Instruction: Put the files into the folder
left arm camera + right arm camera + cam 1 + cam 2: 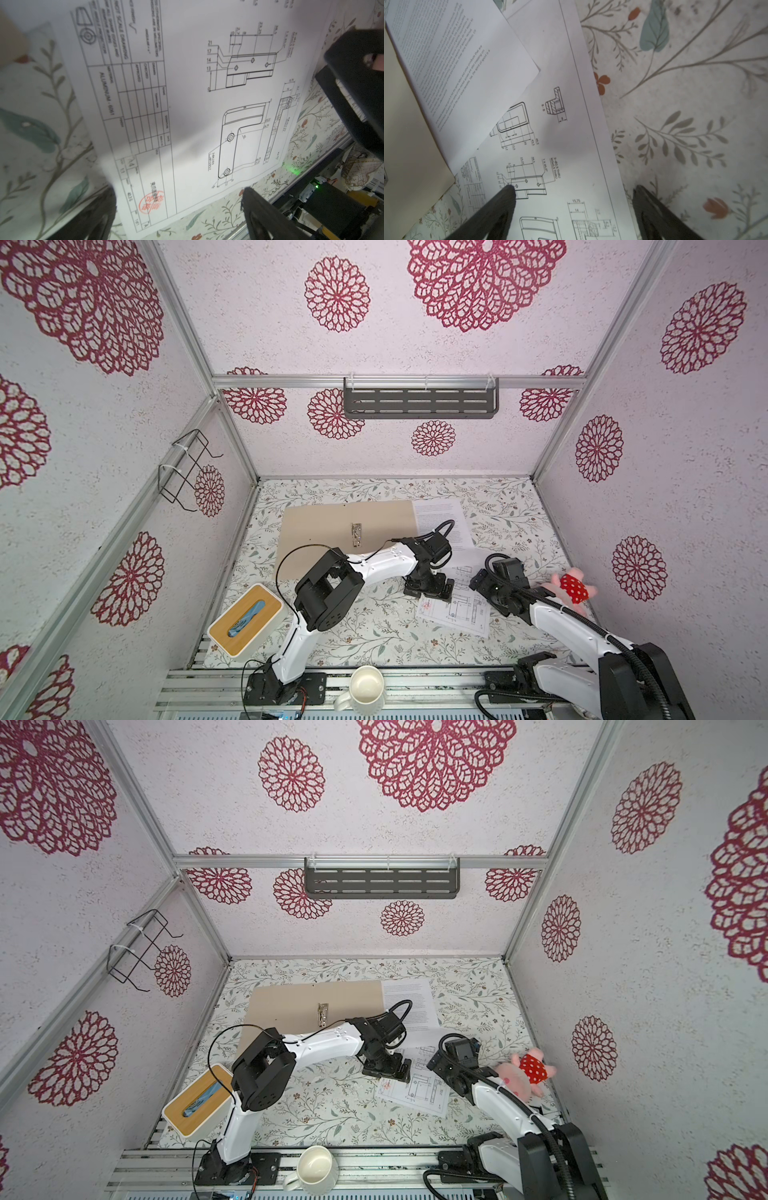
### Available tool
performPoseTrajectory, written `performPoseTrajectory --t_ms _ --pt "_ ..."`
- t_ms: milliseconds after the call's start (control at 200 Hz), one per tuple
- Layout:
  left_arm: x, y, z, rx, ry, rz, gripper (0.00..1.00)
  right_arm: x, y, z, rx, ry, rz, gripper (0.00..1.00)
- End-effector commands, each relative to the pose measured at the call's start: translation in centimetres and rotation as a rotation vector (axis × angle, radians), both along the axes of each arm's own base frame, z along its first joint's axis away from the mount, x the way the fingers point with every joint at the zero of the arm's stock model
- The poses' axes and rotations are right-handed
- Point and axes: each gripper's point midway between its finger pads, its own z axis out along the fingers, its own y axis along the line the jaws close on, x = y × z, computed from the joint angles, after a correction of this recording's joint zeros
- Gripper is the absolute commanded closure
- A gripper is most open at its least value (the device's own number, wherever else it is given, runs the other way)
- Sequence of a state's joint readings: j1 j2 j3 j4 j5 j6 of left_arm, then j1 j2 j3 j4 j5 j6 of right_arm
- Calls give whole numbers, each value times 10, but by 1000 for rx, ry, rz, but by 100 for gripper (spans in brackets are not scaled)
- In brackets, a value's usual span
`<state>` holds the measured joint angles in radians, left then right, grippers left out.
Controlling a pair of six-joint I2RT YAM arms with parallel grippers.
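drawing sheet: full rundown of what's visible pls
The drawing sheet is white paper with black line views, dimensions, a title block and a red stamp. It lies flat, skewed, on the floral table cover, not in the folder; the text sheet overlaps one corner. The left gripper and right gripper hang over it, jaws open.

Tissue box [245, 620] and plush toy [571, 587] flank the drawing sheet

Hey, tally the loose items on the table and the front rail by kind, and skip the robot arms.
Paper sheets: 2 (text sheet, drawing sheet)
Folder: 1
Tissue box: 1
Mug: 1
Plush toy: 1
Total: 6
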<state>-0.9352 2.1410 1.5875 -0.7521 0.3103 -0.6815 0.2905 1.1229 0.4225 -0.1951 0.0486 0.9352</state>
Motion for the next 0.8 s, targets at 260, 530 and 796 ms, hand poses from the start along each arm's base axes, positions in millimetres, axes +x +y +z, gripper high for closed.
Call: performPoseTrajectory --t_ms 260,530,796 --pt "-3 -1 -20 -6 34 -6 2 -27 10 -32 63 124 37 11" --pt "1 -6 -17 -70 52 18 2 -33 16 -31 136 94 25 11" --pt "5 -11 -8 -150 49 44 2 -38 26 -26 236 42 15 12"
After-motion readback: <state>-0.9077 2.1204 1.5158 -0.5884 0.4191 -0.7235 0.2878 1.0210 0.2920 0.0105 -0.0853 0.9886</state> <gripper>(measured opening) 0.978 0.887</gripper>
